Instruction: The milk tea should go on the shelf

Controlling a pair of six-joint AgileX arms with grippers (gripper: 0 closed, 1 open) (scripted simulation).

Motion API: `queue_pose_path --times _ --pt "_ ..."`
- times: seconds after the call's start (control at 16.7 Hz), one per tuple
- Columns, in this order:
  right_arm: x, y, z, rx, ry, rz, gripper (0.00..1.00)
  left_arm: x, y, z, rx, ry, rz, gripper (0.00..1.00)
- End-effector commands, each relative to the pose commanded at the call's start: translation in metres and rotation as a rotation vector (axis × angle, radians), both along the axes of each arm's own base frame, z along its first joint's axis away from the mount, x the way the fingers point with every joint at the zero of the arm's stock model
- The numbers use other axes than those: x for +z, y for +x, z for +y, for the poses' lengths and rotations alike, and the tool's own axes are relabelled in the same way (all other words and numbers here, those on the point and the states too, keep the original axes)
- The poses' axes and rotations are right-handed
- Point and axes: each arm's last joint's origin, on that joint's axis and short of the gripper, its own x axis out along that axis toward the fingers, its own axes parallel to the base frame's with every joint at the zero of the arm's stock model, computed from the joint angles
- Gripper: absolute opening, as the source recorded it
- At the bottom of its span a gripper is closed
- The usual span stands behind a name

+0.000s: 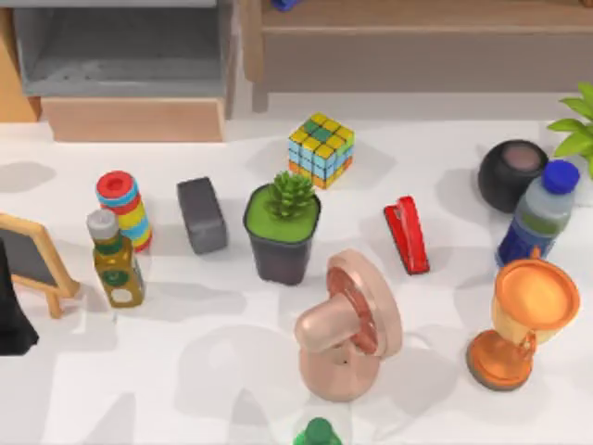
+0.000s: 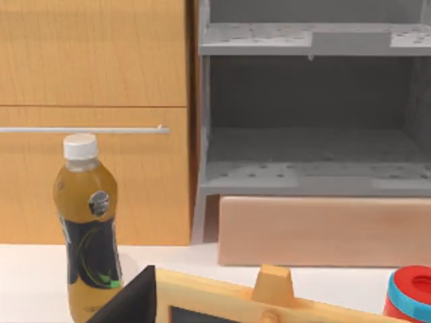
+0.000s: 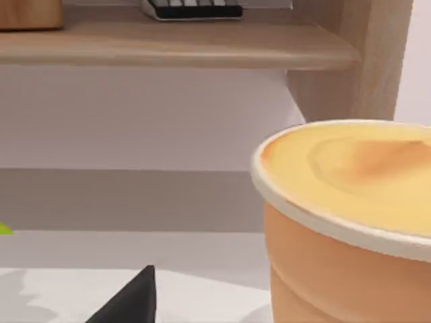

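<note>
Cluttered worktop with the milk tea on it, away from the shelf.
Top view: a small peach-pink fan sits at the worktop's (image 1: 185, 389) front centre, just beside a potted succulent (image 1: 283, 227) and well apart from the shelf (image 1: 417, 42) at the back right. Left wrist view: the left claw (image 2: 128, 306) hangs low before a yellow drink bottle (image 2: 87, 232) and a grey-lined box (image 2: 310, 134); whether it is released or clenched cannot be told. Right wrist view: the right claw (image 3: 131, 299) faces the shelf (image 3: 182, 47), an orange pale-rimmed cup (image 3: 343, 222) close by; its state cannot be told either.

Stapler (image 1: 406, 234) right of potted plant (image 1: 283, 227)
</note>
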Motion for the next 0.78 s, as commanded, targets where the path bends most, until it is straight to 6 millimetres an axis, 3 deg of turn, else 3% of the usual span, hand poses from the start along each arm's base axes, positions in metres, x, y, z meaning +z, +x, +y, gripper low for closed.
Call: queue_pose_path --times 0.3,0.78 --pt "-0.036 -0.011 -0.021 -0.001 0.006 0.003 1.0 0.0 0.0 0.0 0.0 0.0 0.0 1.0" --pt "-0.041 -0.011 -0.022 0.001 0.01 0.006 1.0 0.0 0.0 0.0 0.0 0.0 0.0 1.0"
